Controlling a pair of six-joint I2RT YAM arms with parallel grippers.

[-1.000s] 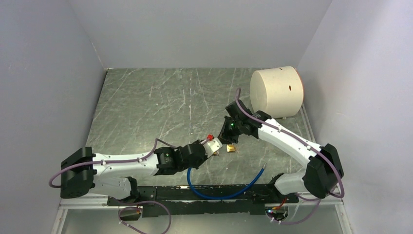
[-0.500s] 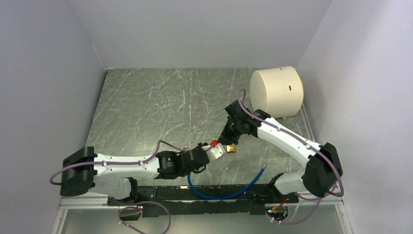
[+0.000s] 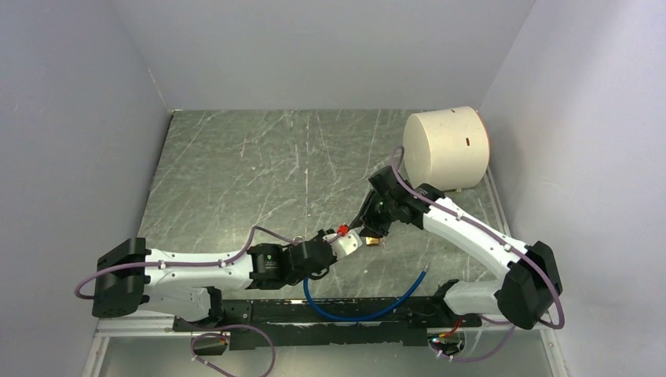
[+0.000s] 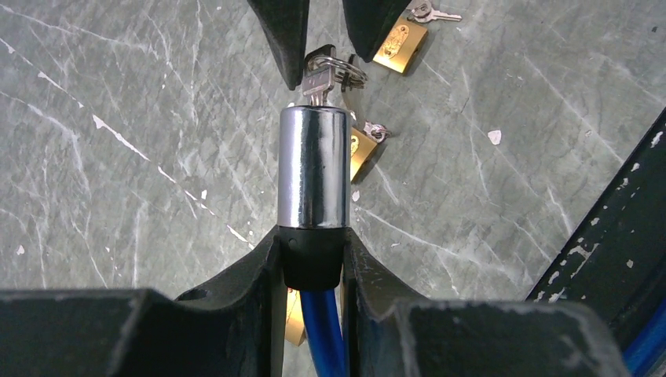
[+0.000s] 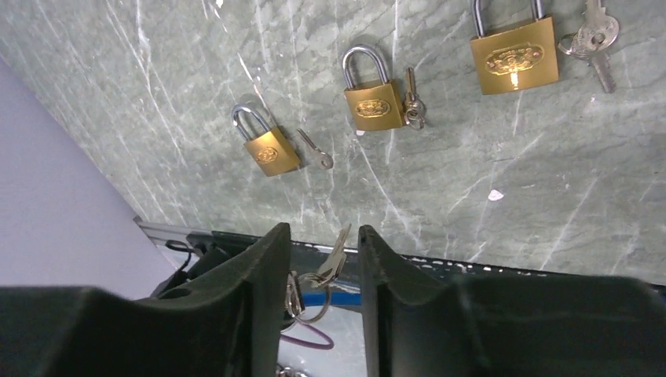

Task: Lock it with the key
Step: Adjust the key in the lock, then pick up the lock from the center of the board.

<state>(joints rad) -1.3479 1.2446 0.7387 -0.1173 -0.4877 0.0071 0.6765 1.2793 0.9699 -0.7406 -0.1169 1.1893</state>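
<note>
L gripper (image 4: 312, 239) is clamped on the lock (image 4: 312, 169) by its black collar, chrome barrel sticking out. Key (image 4: 317, 77) sits in the lock's end. R gripper (image 5: 322, 232) has jaws parted either side of it, not pinching. Best bet: pinch key head square, twist w/o pulling. Padlocks (image 5: 375, 104) lie just beyond the lock, so keep low clearance. There's no clear table just beyond the lock for swinging.

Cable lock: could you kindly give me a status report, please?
Left gripper shut on cable lock. Right gripper open, flanking key. Key seated in lock. Padlocks on table, clear.
</note>
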